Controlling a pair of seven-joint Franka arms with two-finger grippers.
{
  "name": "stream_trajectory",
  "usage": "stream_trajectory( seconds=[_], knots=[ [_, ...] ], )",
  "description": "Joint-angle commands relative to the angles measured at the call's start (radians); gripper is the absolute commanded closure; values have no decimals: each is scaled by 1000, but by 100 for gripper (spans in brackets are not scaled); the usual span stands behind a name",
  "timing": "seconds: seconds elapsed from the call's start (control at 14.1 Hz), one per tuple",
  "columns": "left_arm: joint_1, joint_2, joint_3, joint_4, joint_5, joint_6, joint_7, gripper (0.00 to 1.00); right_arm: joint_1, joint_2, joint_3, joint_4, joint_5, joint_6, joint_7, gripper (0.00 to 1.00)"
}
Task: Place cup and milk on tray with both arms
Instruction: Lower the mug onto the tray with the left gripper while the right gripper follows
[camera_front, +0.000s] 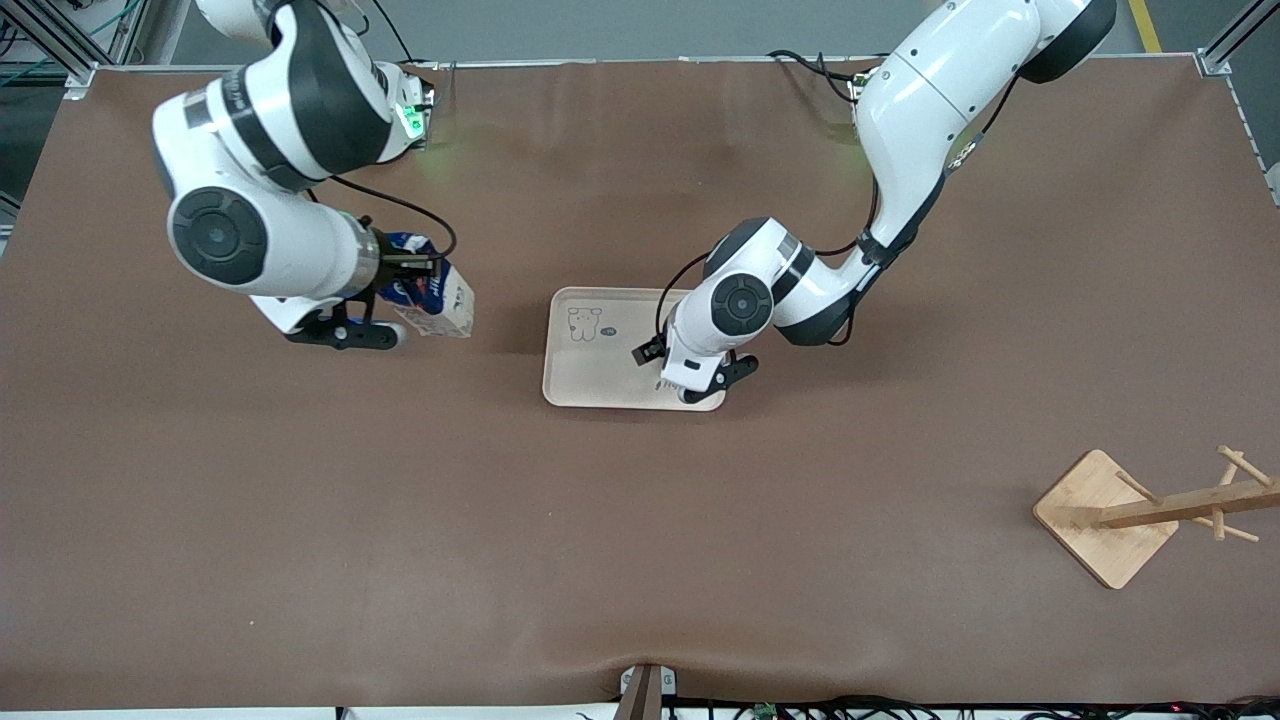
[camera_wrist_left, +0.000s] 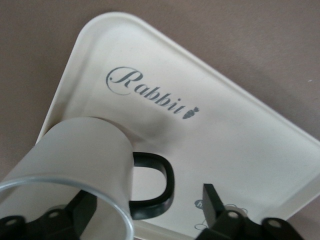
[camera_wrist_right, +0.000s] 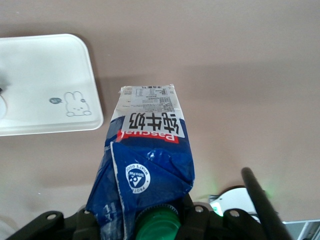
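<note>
While the cup (camera_wrist_left: 75, 165) sits on the tray (camera_wrist_left: 240, 135) between the left gripper's (camera_wrist_left: 145, 210) parted fingers, the right gripper (camera_wrist_right: 150, 220) clamps the milk (camera_wrist_right: 147, 160) over bare table.

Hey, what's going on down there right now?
Left gripper open around cup on tray. Right gripper shut on milk, off tray. Nothing in the way.

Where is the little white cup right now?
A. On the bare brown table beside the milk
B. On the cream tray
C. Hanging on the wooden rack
B: the left wrist view shows the cup standing on the tray near the "Rabbit" lettering, between the left gripper's open fingers.
</note>
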Motion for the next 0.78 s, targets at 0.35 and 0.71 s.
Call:
stream_trajectory(
  seconds=[0.35,0.71],
  knots=[
    [59,-139,10,23,24,-94,-34,0,146,107,-10,87,72,85,201,100],
    [182,-285,10,23,130,-228,56,0,218,183,-10,114,75,181,259,100]
  ],
)
